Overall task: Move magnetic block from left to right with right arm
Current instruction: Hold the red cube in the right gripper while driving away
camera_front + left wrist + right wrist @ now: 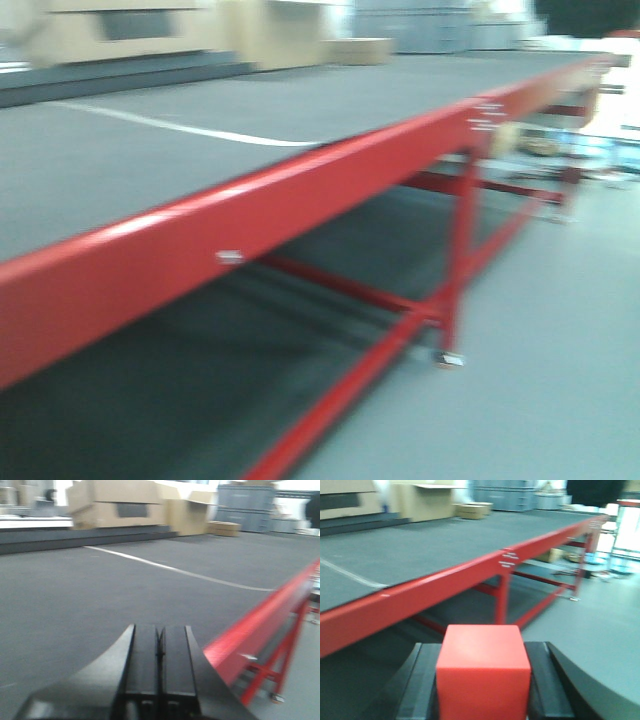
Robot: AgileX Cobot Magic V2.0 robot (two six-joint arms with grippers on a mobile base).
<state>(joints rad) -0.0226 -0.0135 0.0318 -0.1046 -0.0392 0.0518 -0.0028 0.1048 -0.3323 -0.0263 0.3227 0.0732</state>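
**Left gripper (160, 630) shut and empty; magnetic block (483, 675) held by the right gripper (484, 649).**
At the left, the jaws are seen pressed together on nothing above the grey tabletop (75, 595). At the right, the red cube is clamped by two opposite flat faces, in the air near the table's red rail (420, 597). It is judged light, rigid and smooth, so a square, centred hold on its faces is advised against slipping.

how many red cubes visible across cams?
1. The magnetic block sits clamped in the right claw, right wrist view only. Others may be hidden out of frame.
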